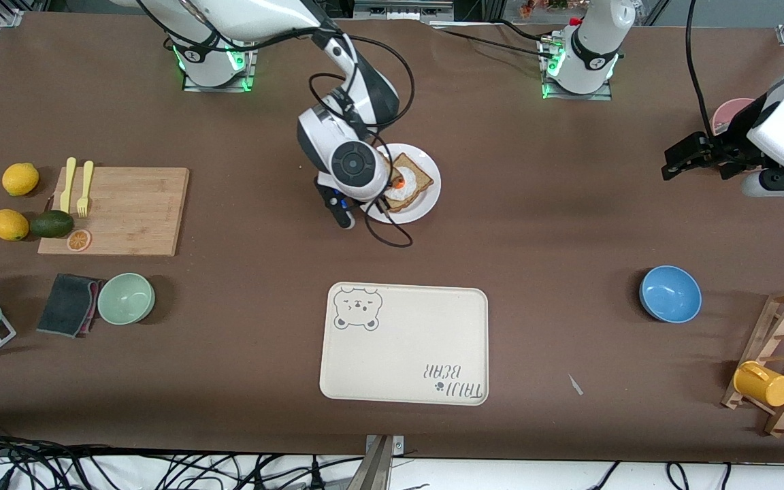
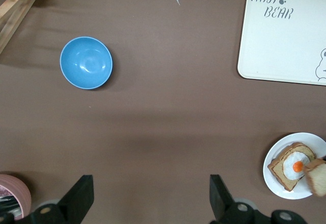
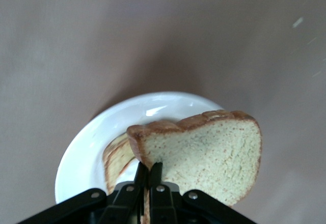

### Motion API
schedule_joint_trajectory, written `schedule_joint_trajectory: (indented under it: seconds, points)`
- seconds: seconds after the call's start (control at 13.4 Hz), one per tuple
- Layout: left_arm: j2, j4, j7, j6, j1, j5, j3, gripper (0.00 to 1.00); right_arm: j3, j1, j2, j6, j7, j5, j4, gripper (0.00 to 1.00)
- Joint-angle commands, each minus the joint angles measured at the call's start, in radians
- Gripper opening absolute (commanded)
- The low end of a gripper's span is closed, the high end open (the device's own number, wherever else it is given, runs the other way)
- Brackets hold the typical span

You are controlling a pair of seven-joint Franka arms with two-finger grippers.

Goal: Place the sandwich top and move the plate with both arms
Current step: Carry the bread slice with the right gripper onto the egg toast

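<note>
While the right gripper [image 3: 148, 175] hangs over the plate [image 1: 431, 197] with its fingers pinched on the edge of the sandwich top [image 3: 204, 155], the first part of the task looks close but not finished: the slice is in the air, tilted above the plate rather than lying flat on it. The plate sits mid-table, farther from the front camera than the bear-print tray [image 1: 405, 344], and already carries a bread slice with a fried egg [image 2: 294, 165]. I judge that lowering and releasing the top comes next, and that the two-arm move of the plate has not begun.

The left gripper [image 2: 150, 198] waits with its claw spread wide and holding nothing, above bare table toward the left arm's end.

As for containers, the tray is bare, the blue bowl [image 1: 670, 293] appears empty, and the green bowl [image 1: 126, 298] toward the right arm's end probably is too, though its inside is less plain to read.
</note>
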Motion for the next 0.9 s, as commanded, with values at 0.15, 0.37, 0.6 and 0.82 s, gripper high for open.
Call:
schedule_joint_trajectory:
  seconds: [0.15, 0.37, 0.6, 0.82]
  points:
    - [-0.001, 0.012, 0.009, -0.011, 0.005, -0.030, -0.001, 1.00, -0.013, 0.044, 0.057, 0.030, 0.029, 0.042, 0.039, 0.37]
    - [-0.001, 0.012, 0.009, -0.011, 0.005, -0.030, -0.001, 1.00, -0.023, 0.041, 0.046, 0.022, 0.021, 0.030, 0.074, 1.00]
    - [-0.001, 0.011, 0.009, -0.011, 0.005, -0.030, -0.001, 1.00, -0.058, 0.021, 0.033, -0.012, 0.012, 0.025, 0.138, 1.00]
    - [0.001, 0.012, 0.009, -0.011, 0.005, -0.030, -0.001, 1.00, -0.144, 0.013, -0.013, -0.022, -0.151, -0.027, 0.138, 1.00]
